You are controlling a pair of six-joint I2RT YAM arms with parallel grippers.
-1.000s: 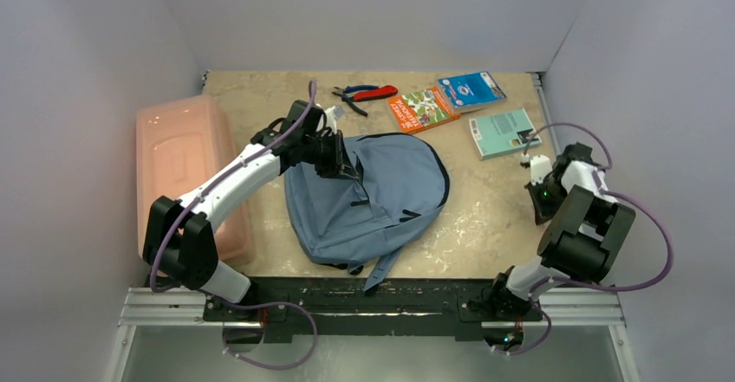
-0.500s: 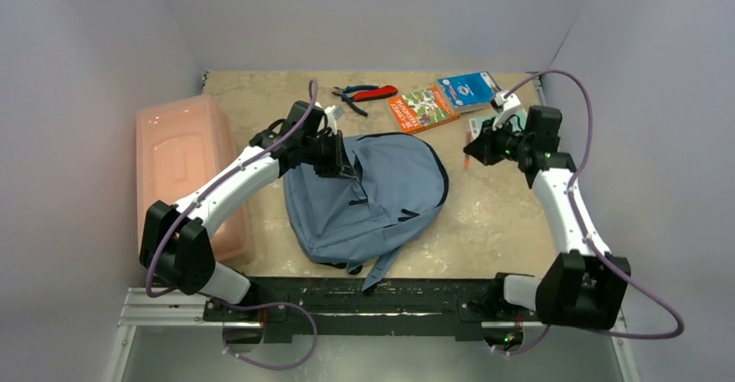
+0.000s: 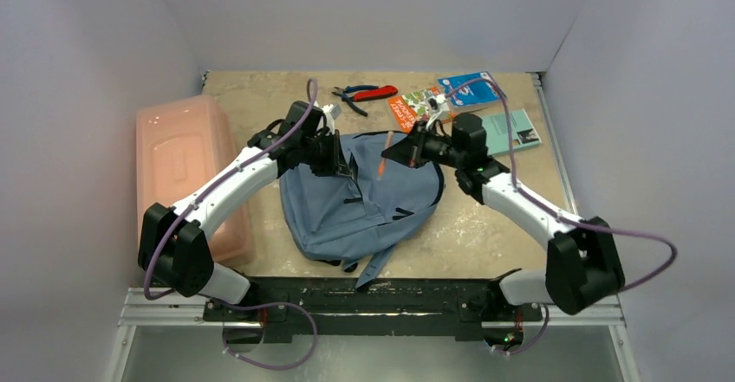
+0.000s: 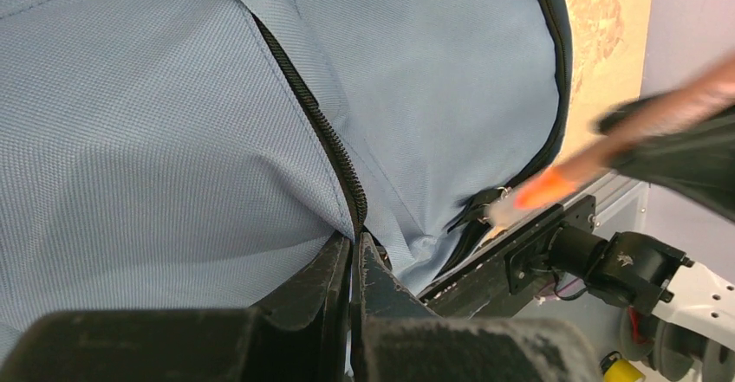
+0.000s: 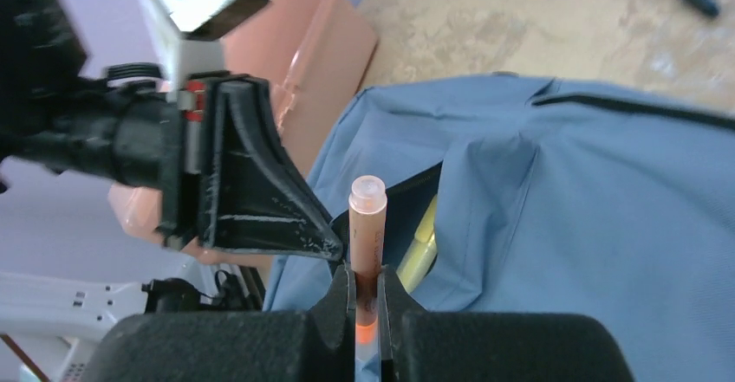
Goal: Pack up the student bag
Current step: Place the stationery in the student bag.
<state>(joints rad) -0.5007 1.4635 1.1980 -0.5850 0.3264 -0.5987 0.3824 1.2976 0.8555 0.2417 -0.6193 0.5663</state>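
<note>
The student bag (image 3: 373,196), a grey-blue backpack, lies in the middle of the table. My left gripper (image 3: 347,167) is shut on the bag's zip edge (image 4: 334,152) and holds the opening up. My right gripper (image 3: 403,150) is shut on an orange marker (image 3: 382,158) and holds it over the bag's top, next to the left gripper. In the right wrist view the marker (image 5: 366,226) stands up between my fingers, in front of the dark opening. A yellow pen (image 5: 420,243) shows inside the opening. The marker's tip also shows in the left wrist view (image 4: 555,183).
A translucent pink box (image 3: 186,170) stands at the left. At the back lie red-handled pliers (image 3: 364,94), an orange booklet (image 3: 418,109), a blue packet (image 3: 472,89) and a teal book (image 3: 513,131). The bag's straps hang toward the front rail (image 3: 373,300).
My right arm has swung left from the table's right side to above the bag, carrying the orange marker. My left gripper has kept its hold on the zip edge.
</note>
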